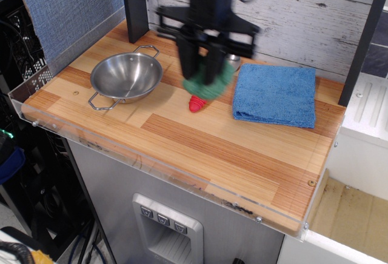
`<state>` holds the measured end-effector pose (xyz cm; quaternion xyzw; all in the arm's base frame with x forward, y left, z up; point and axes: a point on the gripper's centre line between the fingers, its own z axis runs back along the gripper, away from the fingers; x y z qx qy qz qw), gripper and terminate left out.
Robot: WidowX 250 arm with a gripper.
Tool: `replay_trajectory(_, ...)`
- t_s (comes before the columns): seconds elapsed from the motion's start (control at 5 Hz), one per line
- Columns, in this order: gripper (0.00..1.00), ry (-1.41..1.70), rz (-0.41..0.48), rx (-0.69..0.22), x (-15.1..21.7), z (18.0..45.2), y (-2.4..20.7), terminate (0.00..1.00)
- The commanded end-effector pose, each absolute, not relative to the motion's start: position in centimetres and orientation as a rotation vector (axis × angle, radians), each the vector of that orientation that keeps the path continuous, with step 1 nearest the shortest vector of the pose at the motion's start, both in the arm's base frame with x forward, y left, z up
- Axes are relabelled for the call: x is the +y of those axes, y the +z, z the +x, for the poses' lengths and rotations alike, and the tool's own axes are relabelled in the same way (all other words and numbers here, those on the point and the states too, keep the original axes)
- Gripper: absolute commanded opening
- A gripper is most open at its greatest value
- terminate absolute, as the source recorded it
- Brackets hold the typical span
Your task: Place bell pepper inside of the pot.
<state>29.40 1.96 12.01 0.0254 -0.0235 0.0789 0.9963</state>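
The green bell pepper (207, 86) hangs in the air, clamped between the two black fingers of my gripper (202, 70), above the middle of the wooden counter. The gripper is shut on it and blurred with motion. The steel pot (127, 77) with two wire loop handles stands empty at the left of the counter, to the left of and below the gripper. The pepper is apart from the pot, a little to the right of its rim.
A red-handled spoon (197, 103) lies under the gripper, mostly hidden by it. A blue cloth (276, 94) lies at the right. A dark post (134, 3) stands behind the pot. The wooden counter (200, 149) has a clear plastic front edge.
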Motion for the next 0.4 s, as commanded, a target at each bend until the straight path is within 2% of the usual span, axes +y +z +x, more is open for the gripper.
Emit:
replay_trajectory(0.0,0.00,0.267,0.127,-0.069,10.3,30.1,13.3,0.00)
replay_trajectory(0.2,0.00,0.309,0.127,-0.040,12.9,30.4,12.4,0.00)
